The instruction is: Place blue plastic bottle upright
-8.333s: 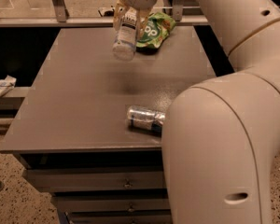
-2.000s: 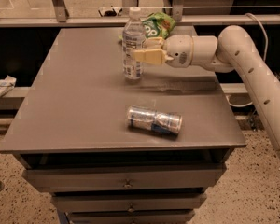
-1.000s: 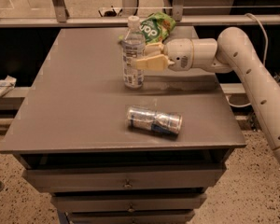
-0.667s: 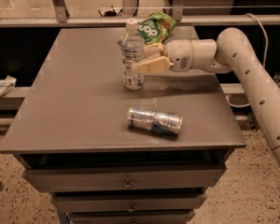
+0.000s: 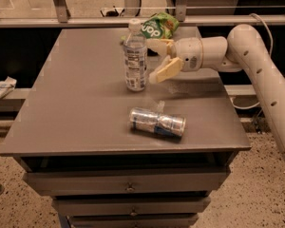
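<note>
The blue plastic bottle (image 5: pixel 135 57) stands upright on the grey bench (image 5: pixel 76 99), in the far half of the top and a little left of the middle. Its white cap is at the top and its base sits flat on the surface.

The pincer (image 5: pixel 151 61) hangs just to the right of the bottle, at the height of the label. Its two tan fingers (image 5: pixel 165 69) are spread wide apart and grasp nothing. One points toward the upper part of the bottle and the other angles down toward its lower part. The fingertips are very near the bottle's right side, and I cannot tell whether either one touches it. The white arm (image 5: pixel 256 56) reaches in from the right edge of the view and runs level above the right rear part of the bench.

A green snack pouch (image 5: pixel 159 25) lies at the back edge of the bench, just behind the bottle and the pincer. Part of it is hidden by the bottle's neck and the upper finger. A silver-blue metal can (image 5: pixel 157 122) lies on its side near the front of the bench, well apart from the bottle and below the pincer in the view.

Drawers (image 5: pixel 128 183) sit under the bench top. A white crumpled thing (image 5: pixel 1 88) rests on a low ledge to the left of the bench.
</note>
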`<state>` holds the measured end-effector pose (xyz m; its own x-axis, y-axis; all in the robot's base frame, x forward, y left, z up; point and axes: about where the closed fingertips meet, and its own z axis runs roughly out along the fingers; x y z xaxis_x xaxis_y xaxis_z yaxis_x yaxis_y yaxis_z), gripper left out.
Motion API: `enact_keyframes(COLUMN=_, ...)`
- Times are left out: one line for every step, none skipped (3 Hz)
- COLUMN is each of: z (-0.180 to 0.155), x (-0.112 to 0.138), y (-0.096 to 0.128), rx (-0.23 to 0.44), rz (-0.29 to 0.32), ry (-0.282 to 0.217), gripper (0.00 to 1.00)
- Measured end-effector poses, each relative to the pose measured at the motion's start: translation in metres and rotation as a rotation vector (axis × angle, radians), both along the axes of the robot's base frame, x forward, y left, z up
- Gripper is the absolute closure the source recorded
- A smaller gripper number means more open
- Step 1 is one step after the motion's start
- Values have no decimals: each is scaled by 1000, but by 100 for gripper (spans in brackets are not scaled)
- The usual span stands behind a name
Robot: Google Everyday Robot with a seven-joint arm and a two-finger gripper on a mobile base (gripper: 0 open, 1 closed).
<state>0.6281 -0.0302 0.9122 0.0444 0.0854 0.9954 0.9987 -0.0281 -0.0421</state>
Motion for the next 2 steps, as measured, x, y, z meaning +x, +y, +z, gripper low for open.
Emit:
enact_keyframes(z=21, x=-13, y=-42, rx=-53, rz=-81, ry=-26, gripper=0)
enact_keyframes(z=22, x=-14, y=-41, rx=-51, rz=-81, ry=-7, gripper=0)
